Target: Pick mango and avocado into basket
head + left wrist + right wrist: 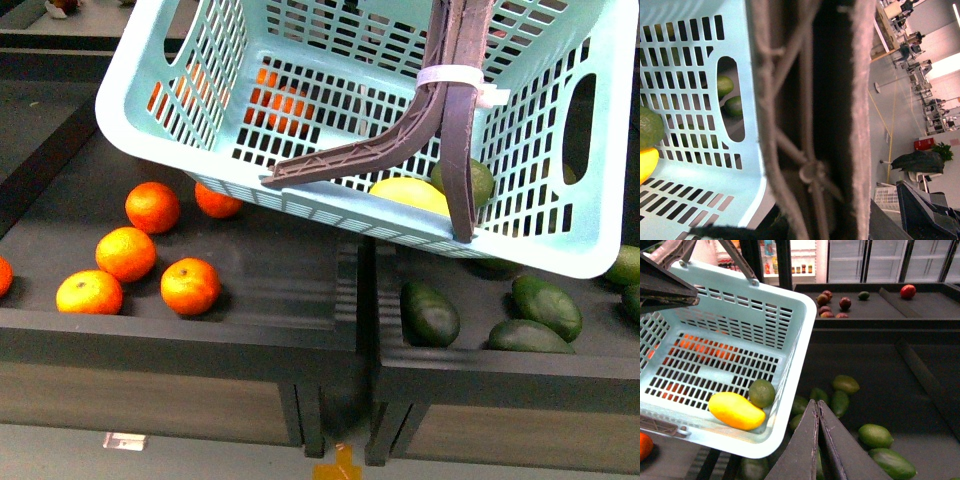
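Observation:
The pale turquoise basket (300,205) hangs tilted above the fruit bins, lifted by its brown handles (450,110) bound with a white tie. The yellow mango (410,192) and the dark green avocado (482,180) lie side by side in its low corner, also seen in the right wrist view: mango (736,411), avocado (762,392). My left gripper (810,200) is shut on the handle (810,125), which fills the left wrist view; its fingers hardly show. My right gripper (816,407) is shut and empty, just outside the basket's rim (800,340).
Several oranges (126,253) lie in the left bin under the basket. Dark green avocados (430,313) lie in the right bin, past a divider (365,290). Green fruits (875,435) lie below my right gripper. A back shelf holds dark red fruits (832,305).

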You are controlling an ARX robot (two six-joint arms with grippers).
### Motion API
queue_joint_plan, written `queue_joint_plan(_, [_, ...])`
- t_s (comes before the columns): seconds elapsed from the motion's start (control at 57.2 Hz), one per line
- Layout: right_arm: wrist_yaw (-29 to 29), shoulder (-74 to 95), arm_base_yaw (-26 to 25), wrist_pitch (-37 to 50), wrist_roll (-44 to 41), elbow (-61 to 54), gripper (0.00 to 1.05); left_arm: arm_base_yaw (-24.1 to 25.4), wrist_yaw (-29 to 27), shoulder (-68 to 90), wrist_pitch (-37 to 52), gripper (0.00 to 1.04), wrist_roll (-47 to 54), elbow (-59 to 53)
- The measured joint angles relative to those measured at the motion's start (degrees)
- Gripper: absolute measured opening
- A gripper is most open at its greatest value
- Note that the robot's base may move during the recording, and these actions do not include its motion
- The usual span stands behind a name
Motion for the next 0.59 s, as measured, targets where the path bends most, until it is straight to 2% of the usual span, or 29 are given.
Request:
queue_joint_plan(0.279, [0.1, -5.5, 0.0, -5.4, 0.0, 0.0, 0.02, 0.0, 0.0, 0.0, 0.0, 0.11, 0.0, 0.0])
queue_joint_plan(0.384, [0.1, -13.3, 0.0, -14.8, 0.0, 0.0, 0.02, 0.0, 0.0, 0.0, 0.0, 0.11, 0.0, 0.0])
queue_joint_plan(0.594, [0.1, -15.3, 0.0, -15.5, 0.0, 0.0, 0.02, -0.1, 0.0, 0.0, 0.0, 0.11, 0.0, 0.0])
